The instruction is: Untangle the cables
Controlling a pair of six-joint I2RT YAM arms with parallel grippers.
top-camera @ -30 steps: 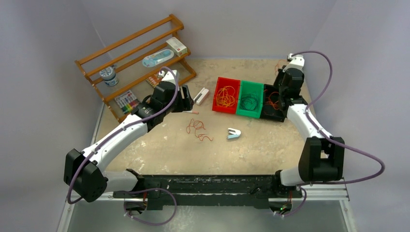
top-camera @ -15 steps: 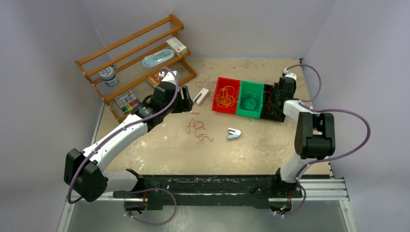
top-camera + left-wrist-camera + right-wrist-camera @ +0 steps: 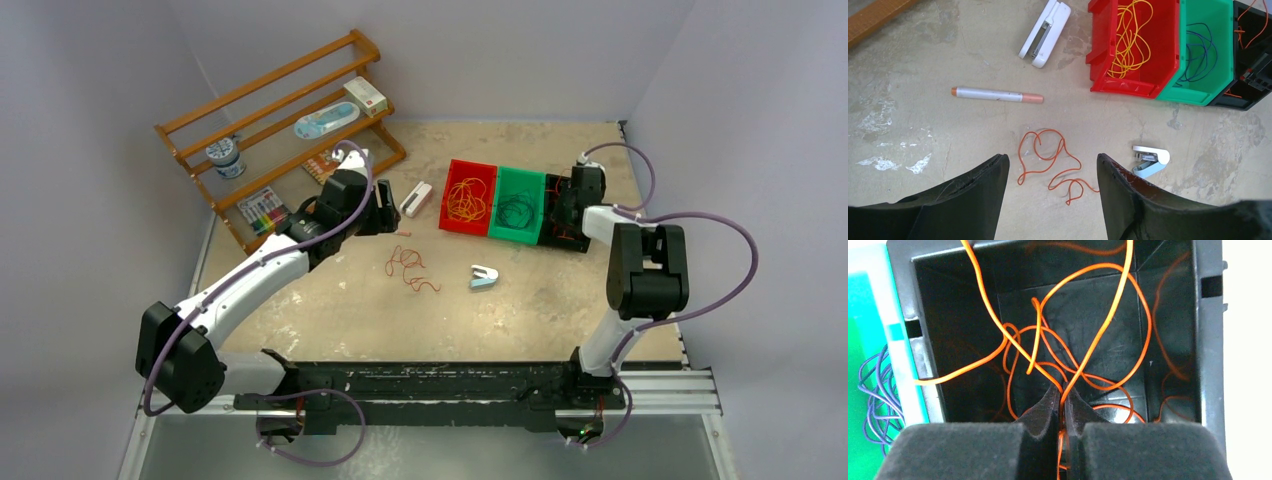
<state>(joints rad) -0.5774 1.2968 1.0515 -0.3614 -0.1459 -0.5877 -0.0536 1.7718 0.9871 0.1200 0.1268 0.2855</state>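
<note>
Right tool (image 3: 1063,390) pinches orange cables (image 3: 1037,335) inside black bin (image 3: 1208,340) beside green bin (image 3: 868,340); left tool (image 3: 1050,160) open.

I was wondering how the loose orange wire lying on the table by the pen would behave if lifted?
The loose wire lies in slack curls, so it would probably droop and dangle. It looks thin, so it is likely very light, and a push may only bend it.

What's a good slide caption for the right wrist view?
Right gripper pinching orange cables inside the black bin.
</note>
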